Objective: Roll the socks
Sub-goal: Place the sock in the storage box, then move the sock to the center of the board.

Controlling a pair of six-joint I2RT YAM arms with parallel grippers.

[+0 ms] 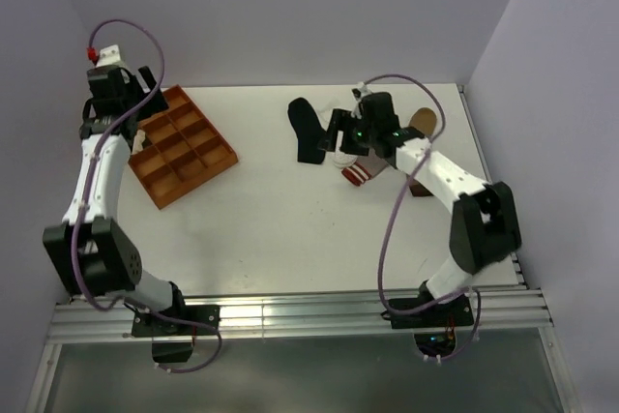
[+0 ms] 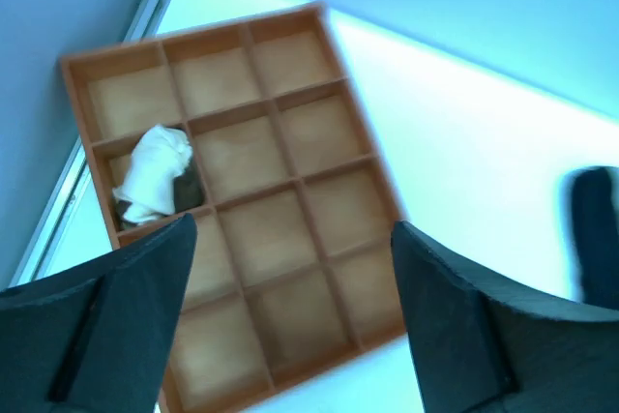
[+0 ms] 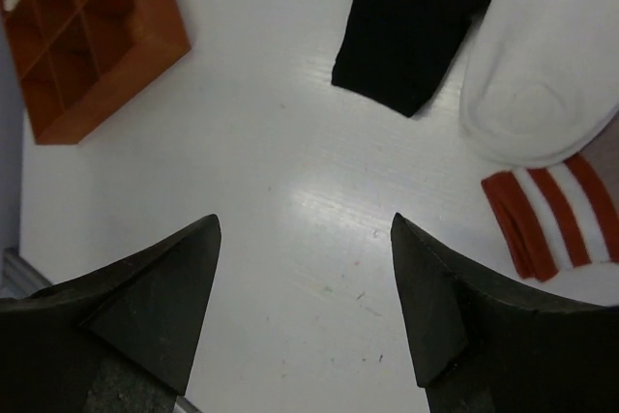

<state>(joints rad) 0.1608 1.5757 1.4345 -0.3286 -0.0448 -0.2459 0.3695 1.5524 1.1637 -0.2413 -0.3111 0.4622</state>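
On the white table, a soft, light black fabric sock and a white sock lay flat beneath the right pincer, jaws apart. A toe edge looked easiest to pinch. The left pincer, also apart, hung over the orange compartment tray, which held a rolled white sock.

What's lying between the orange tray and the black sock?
Nothing: only bare white table separates the orange tray from the black sock, seen in the top view and the right wrist view.
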